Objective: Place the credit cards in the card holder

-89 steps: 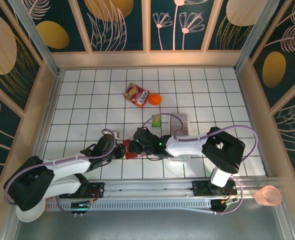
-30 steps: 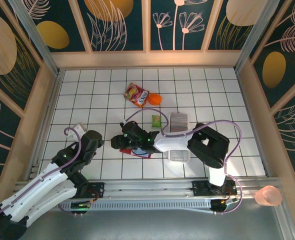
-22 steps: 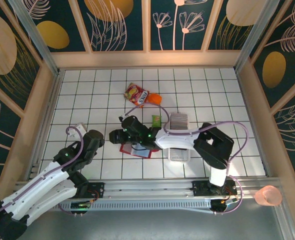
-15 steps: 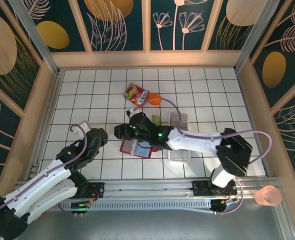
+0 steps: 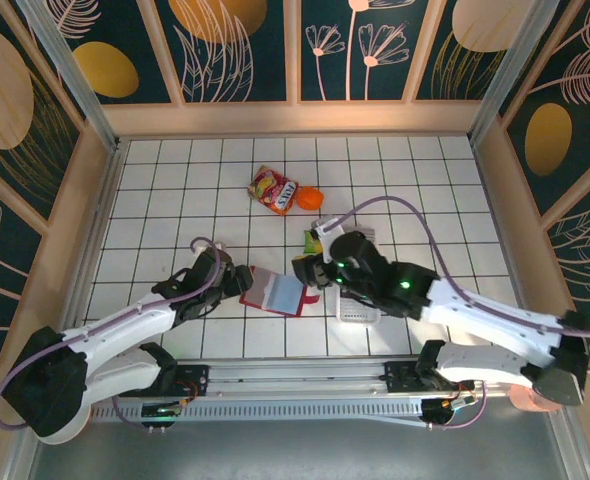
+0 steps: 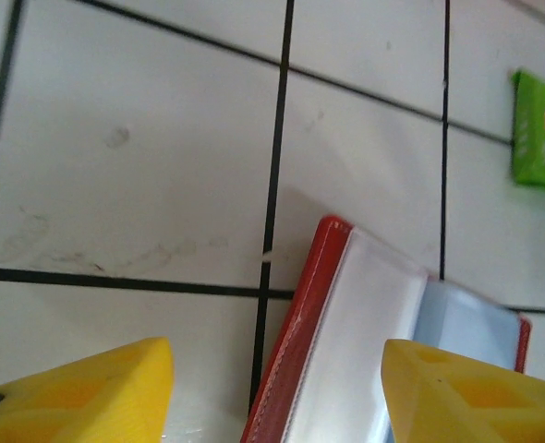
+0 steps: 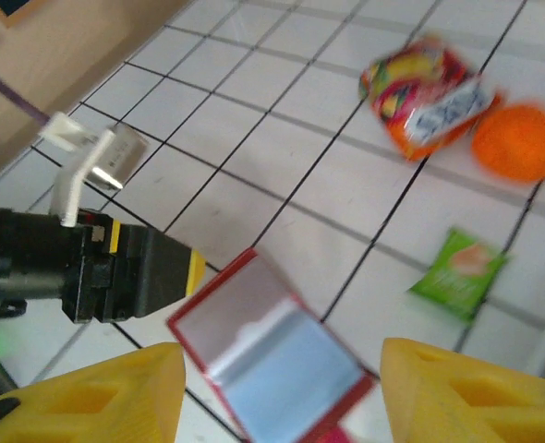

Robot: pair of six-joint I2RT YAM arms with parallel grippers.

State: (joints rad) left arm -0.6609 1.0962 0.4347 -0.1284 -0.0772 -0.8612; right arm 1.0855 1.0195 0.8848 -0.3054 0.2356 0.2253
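The card holder lies opened out flat on the tiled table, near the middle of the near half, with its bluish-grey inner pockets facing up. Its long axis runs roughly left to right, the right end turned slightly nearer. The red spine edge points left toward the left gripper, and a small red tab projects at the right end. In the left wrist view, the left gripper is set wide, with the red edge of the holder lying between the fingertips but not clamped. The right gripper is likewise spread wide and carries nothing; it hovers above the right part of the holder. The credit cards are stacked in a long white tray just right of the holder, partly covered by the right arm. No card is seen in either gripper or in the pockets, so the opening step is judged complete and the loading step not yet begun. For the next move, one card is to be pinched from the stack by the right gripper. The holder should be steadied at its left edge, and the card aligned with a pocket mouth before it is slid in.
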